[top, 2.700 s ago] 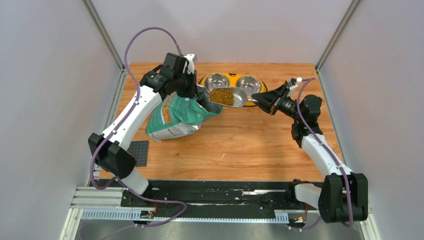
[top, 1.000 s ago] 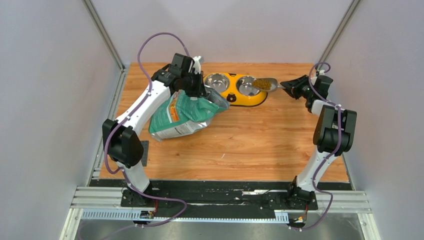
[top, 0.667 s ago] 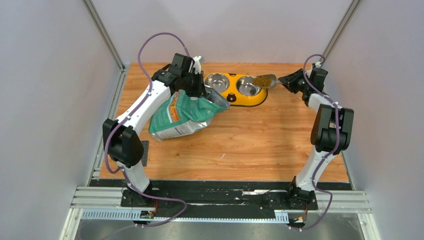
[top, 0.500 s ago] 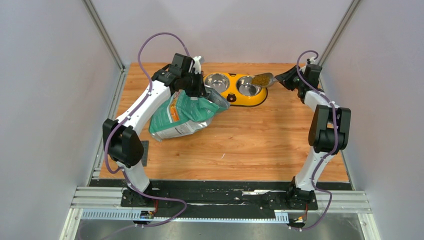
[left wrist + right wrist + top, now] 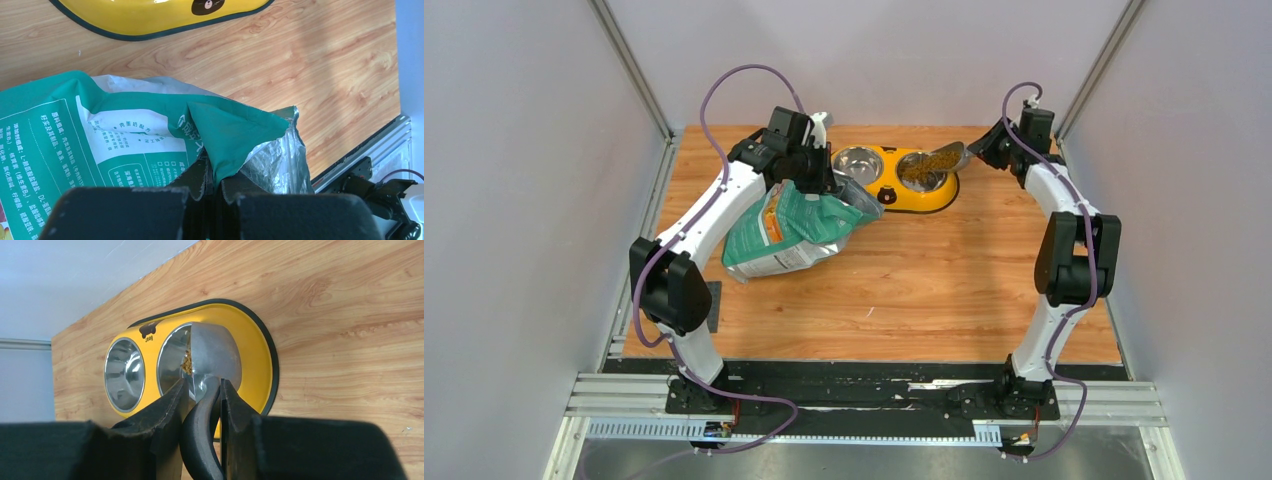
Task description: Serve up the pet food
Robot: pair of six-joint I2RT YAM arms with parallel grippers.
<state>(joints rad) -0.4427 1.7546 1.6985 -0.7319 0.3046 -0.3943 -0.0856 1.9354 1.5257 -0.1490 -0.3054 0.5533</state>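
"Bear" on yellow feeder [image 5: 254,365], Chinese print on pouch [image 5: 60,145]

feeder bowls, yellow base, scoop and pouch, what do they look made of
The feeder bowls: probably stainless steel, polished, mirror-like reflections. The feeder base: likely glossy yellow plastic, smooth sheen. The scoop: grey plastic or matte metal; dull, even surface, cannot tell which. The pouch: printed teal plastic film, crinkled, with silvery foil-like lining.

Matt kibble [image 5: 917,173], glossy steel bowls [image 5: 856,163]
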